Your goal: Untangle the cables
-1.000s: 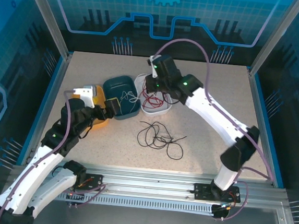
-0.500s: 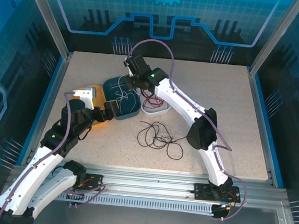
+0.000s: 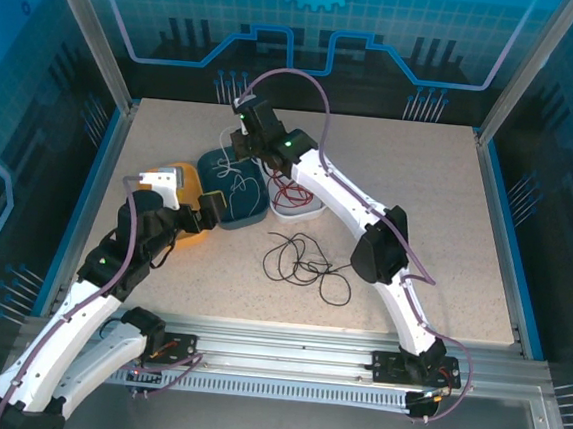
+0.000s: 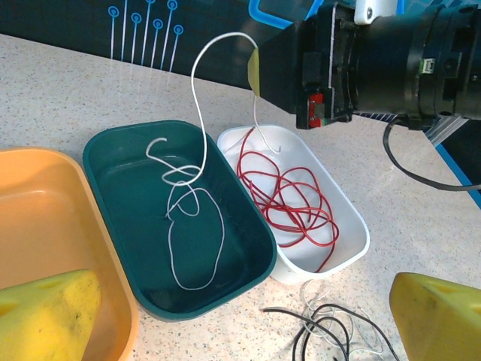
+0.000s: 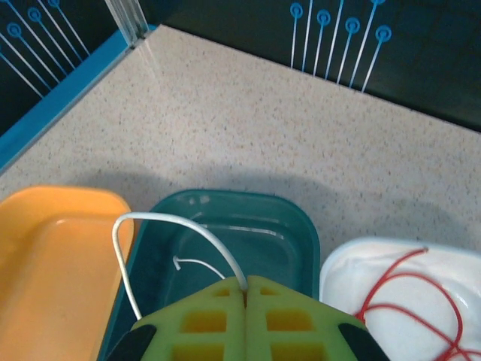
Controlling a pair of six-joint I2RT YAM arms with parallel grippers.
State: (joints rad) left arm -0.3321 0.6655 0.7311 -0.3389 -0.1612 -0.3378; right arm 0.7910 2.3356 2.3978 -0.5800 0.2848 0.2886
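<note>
My right gripper [image 3: 239,138] hangs above the far end of the teal tray [image 3: 211,160], shut on one end of the white cable [image 5: 124,226]. That cable [image 4: 197,226] arcs up from the closed fingertips [image 4: 254,71] and drops into the teal tray, where its loops lie on the floor. The red cable [image 4: 289,195] is coiled in the white tray [image 4: 353,226]. On the table in front of the trays the black cable [image 3: 307,262] lies in loose loops with a pale thin strand among them. My left gripper [image 4: 240,304] stands open near the teal tray's front edge, holding nothing.
An orange tray [image 4: 45,218] stands left of the teal one, partly under my left arm. The three trays sit side by side at mid table. Blue walls and metal posts [image 3: 92,32] bound the table.
My right arm has swung left from over the white tray to over the teal tray, carrying the white cable's end with it. The left arm has not moved.
</note>
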